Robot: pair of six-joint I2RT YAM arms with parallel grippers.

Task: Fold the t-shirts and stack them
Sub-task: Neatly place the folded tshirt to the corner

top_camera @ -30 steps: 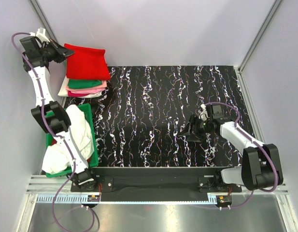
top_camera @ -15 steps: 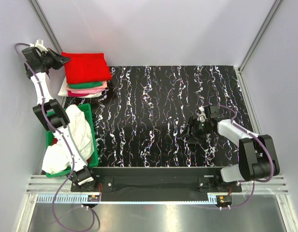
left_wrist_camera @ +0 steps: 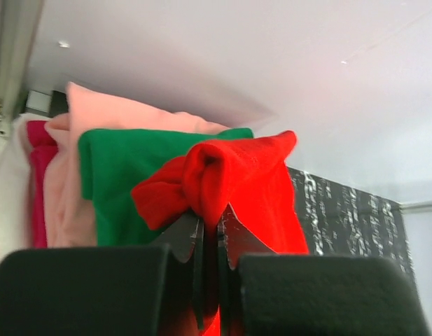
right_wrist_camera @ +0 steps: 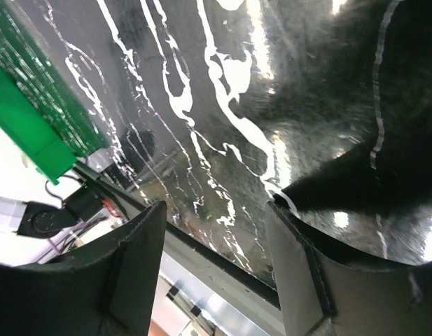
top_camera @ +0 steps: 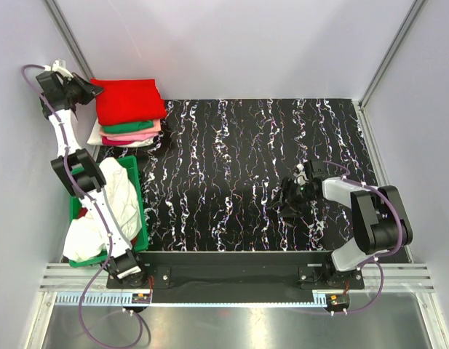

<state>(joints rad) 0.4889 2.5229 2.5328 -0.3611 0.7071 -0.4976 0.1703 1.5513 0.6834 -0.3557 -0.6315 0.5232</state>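
Observation:
A folded bright red t-shirt (top_camera: pixel 128 100) lies on top of a stack at the table's far left corner, over green (top_camera: pixel 129 126), pink (top_camera: pixel 137 134) and white (top_camera: pixel 100 134) folded tees. My left gripper (top_camera: pixel 94 90) is shut on the red shirt's left edge. In the left wrist view the jaws pinch a bunched fold of red cloth (left_wrist_camera: pixel 230 175), with the green tee (left_wrist_camera: pixel 121 175) and pink tee (left_wrist_camera: pixel 103 112) behind it. My right gripper (top_camera: pixel 288 195) is open and empty, low over the table at the right.
A green plastic bin (top_camera: pixel 137 218) holding loose white cloth (top_camera: pixel 115 203) stands at the near left, beside the left arm. The black marbled table (top_camera: pixel 239 160) spans the middle. White walls close in behind and at both sides.
The left gripper has drawn the red shirt's edge slightly leftward on the stack. The right gripper has moved a little lower toward the table.

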